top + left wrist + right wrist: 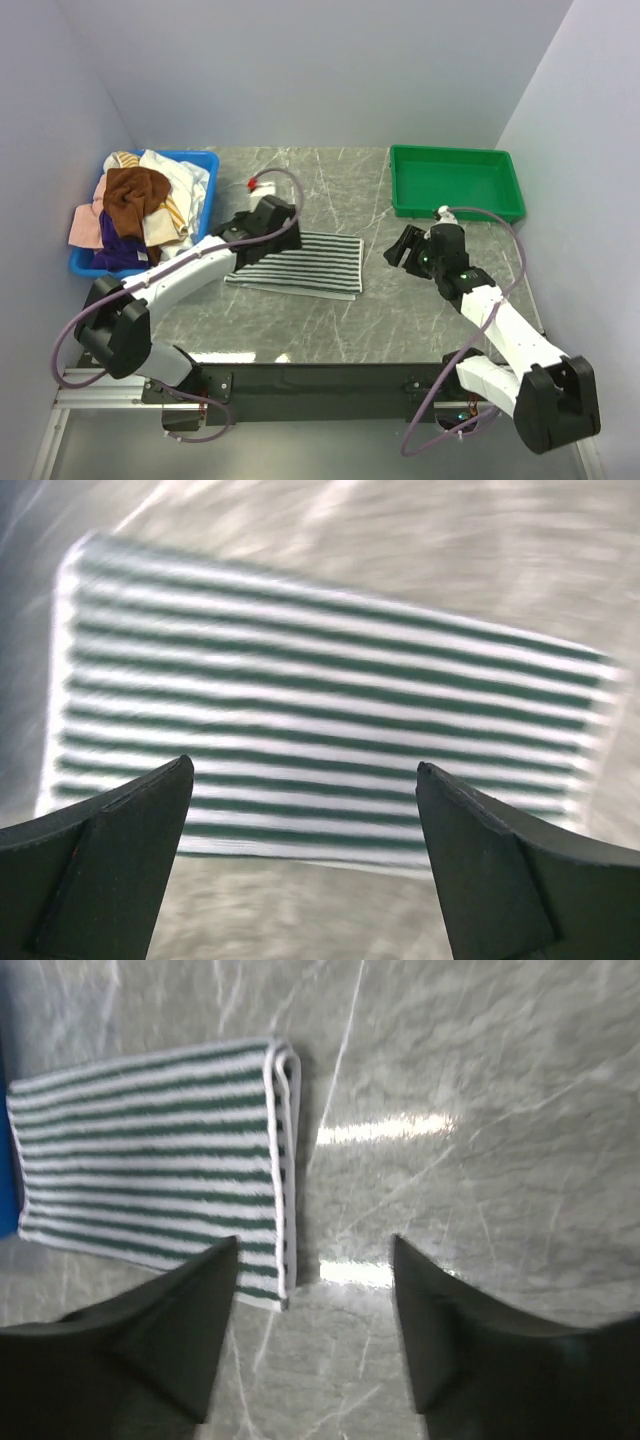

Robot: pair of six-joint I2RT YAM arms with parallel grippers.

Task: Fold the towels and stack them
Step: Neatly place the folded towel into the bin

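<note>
L fingers [100, 860]: wide apart, empty, over striped towel [300, 262]. R fingers [160, 1340]: apart, empty, by its folded edge. It lies folded, flat, mid worktop [420, 320]. Towel pile [140, 205] in blue bin [205, 160]: unfolded, most work left. Green tray [455, 155]: no stack yet.

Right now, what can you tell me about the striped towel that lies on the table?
The striped towel is soft terry-like cloth with narrow dark green and white stripes along its length. It is folded into a flat rectangle; at its right end two white-bound layers show. It lies slightly askew on the marbled table. Nothing grips it: the left gripper hovers open above it, the right gripper open near its right end.
</note>
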